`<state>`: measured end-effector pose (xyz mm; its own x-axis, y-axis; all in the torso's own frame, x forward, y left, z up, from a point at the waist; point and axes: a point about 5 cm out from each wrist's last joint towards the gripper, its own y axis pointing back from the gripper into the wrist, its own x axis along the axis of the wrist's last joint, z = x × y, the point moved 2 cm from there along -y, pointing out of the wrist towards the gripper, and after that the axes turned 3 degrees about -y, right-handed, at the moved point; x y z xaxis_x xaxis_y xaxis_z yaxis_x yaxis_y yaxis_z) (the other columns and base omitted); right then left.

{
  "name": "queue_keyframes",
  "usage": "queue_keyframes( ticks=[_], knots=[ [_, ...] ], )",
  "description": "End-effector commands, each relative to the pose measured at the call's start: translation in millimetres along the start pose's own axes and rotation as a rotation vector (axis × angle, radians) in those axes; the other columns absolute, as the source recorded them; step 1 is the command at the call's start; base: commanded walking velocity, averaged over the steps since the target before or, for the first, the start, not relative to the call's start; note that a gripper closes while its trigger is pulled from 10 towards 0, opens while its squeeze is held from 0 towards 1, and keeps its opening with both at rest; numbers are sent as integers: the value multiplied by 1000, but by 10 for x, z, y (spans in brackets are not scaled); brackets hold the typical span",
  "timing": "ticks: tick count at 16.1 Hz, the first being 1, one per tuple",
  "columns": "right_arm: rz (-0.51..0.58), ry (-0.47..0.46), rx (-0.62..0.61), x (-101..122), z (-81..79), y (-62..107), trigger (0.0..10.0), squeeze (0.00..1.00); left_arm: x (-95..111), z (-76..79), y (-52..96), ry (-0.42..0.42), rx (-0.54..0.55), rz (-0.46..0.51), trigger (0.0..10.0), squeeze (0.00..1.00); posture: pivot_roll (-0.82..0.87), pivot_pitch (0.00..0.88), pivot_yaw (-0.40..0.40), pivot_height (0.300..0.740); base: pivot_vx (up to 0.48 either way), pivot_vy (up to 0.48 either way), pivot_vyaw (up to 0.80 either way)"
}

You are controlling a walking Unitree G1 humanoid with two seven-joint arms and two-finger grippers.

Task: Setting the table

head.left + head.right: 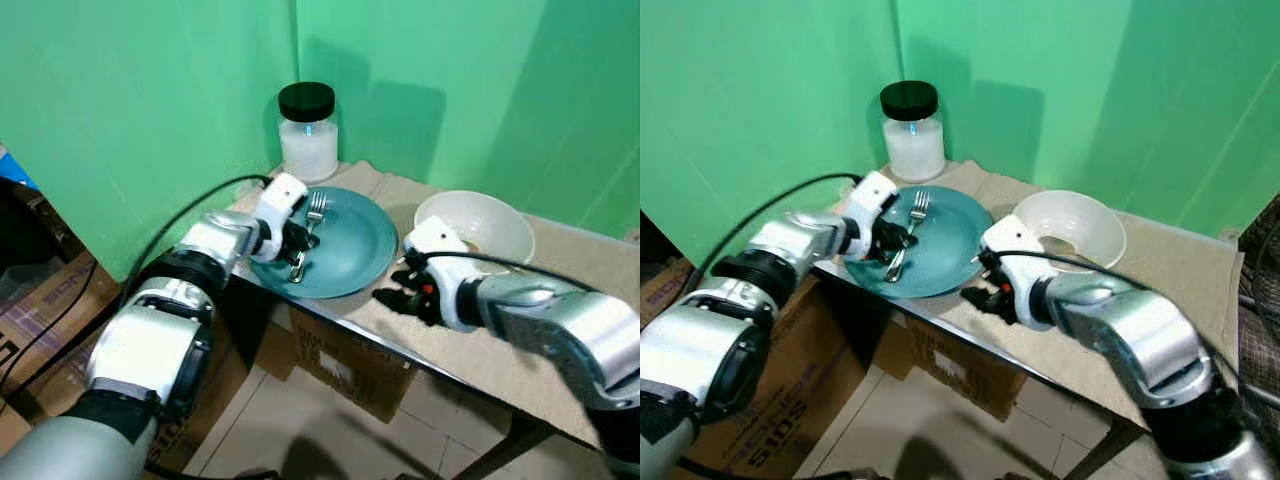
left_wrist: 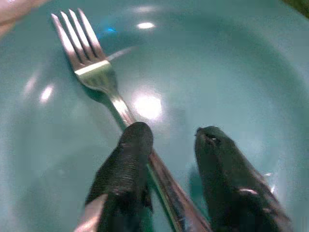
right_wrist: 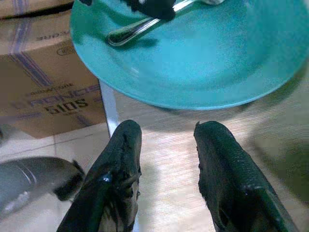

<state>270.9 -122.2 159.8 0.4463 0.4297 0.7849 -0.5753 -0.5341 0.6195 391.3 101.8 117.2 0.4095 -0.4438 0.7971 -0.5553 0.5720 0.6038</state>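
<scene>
Our left gripper [image 2: 166, 140] hangs over the fork [image 2: 104, 79], fingers spread astride its handle, one finger touching it. We see the fork lying in the teal plate [image 1: 360, 245] at the table [image 1: 560, 260] corner. Our right gripper [image 3: 164, 133] hovers over the cloth just beside the plate's rim, jaws apart. Near them stand a bowl [image 1: 500, 225] and a jar [image 1: 307, 130].

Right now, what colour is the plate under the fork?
Teal plate, fork lying on it; clearest in the left eye view.
</scene>
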Motion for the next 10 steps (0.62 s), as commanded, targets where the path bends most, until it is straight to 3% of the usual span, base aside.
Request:
queue_keyframes(
  ticks=[1,3,6,7,8,9,10],
  knots=[
    [10,44,15,59,-42,29,10000,0,28,-32,18,-13,26,-33,10000,1000,-98,19,83,740,0,0,0],
    [-5,93,7,76,-40,122,10000,0,14,-49,24,-25,66,-105,10000,1000,-100,32,93,740,0,0,0],
    [-12,95,17,45,-70,161,10000,0,-7,-76,55,-37,81,-153,10000,1000,-94,33,101,740,0,0,0],
    [-13,90,22,32,-87,162,10000,212,-16,-86,69,-37,85,-171,10000,1000,-84,33,104,740,0,0,0],
    [-12,86,28,27,-104,156,10000,773,-23,-90,75,-38,87,-182,10000,1000,-80,32,103,740,0,0,0],
    [-12,86,35,26,-123,146,10000,871,-24,-93,77,-42,89,-185,10000,1000,-78,31,102,740,0,0,0],
    [-11,88,38,29,-136,143,10000,863,-10,-101,81,-43,98,-177,10000,1000,-77,29,102,740,0,0,0]
  ],
)
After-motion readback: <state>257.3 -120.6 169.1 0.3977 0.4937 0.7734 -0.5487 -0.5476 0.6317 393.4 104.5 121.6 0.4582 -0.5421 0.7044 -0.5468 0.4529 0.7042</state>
